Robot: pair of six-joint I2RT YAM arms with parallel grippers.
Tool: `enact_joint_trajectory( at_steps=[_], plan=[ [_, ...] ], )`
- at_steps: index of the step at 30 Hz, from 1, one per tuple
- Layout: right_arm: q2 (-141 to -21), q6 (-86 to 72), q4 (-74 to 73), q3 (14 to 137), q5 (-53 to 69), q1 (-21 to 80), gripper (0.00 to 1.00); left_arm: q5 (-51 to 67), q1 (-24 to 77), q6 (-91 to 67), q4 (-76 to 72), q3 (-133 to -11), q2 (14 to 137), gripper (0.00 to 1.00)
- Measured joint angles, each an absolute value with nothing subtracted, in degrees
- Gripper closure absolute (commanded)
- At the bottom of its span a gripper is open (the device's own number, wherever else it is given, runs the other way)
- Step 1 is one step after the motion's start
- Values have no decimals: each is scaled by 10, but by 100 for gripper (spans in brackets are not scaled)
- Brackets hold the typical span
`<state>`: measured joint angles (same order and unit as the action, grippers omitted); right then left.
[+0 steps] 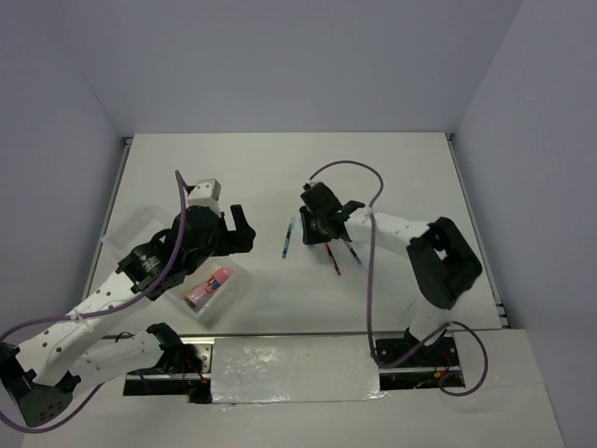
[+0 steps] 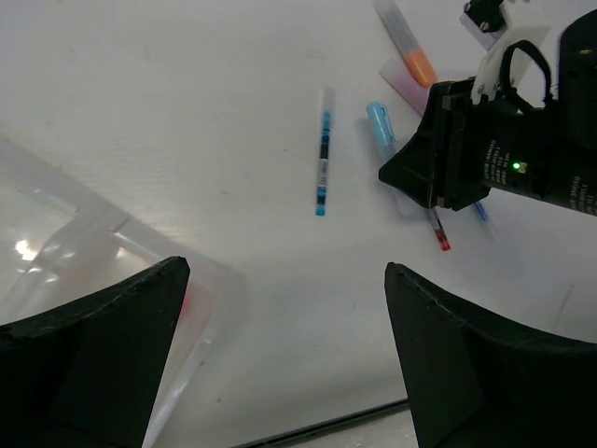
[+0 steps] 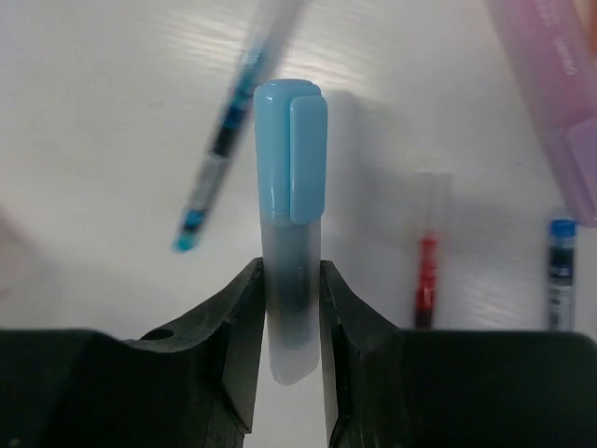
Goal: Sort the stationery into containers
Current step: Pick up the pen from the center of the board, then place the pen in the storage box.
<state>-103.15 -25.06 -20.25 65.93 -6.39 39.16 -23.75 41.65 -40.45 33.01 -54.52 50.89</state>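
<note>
My right gripper (image 3: 291, 280) is shut on the clear body of a blue-capped highlighter (image 3: 291, 168), low over the table; in the top view the right gripper (image 1: 315, 227) hides it. A thin blue pen (image 1: 288, 238) lies just left of it, and a red pen (image 1: 334, 259) and another blue pen (image 1: 353, 250) just right. The left wrist view shows an orange highlighter (image 2: 412, 51) and a purple one (image 2: 403, 89) beyond. My left gripper (image 1: 246, 233) is open and empty beside the clear tray (image 1: 235, 291), which holds the fat pink tube (image 1: 207, 287).
The tray's clear corner (image 2: 65, 233) sits at the left of the left wrist view. The right arm's black wrist (image 2: 485, 149) fills that view's right side. The table's front edge with silver tape (image 1: 294, 369) runs near the arm bases.
</note>
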Motion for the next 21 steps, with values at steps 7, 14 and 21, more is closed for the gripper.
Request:
enact_joint_trajectory(
  at_steps=[7, 14, 21],
  plan=[
    [-792, -251, -35, 512, 102, 410, 83, -124, 416, -422, 216, -524, 524, 1],
    [-723, -294, 133, 448, 244, 430, 83, -43, 416, -468, 116, -491, 539, 1],
    [-691, -324, 188, 419, 260, 431, 83, -23, 416, -498, 92, -481, 540, 37]
  ],
)
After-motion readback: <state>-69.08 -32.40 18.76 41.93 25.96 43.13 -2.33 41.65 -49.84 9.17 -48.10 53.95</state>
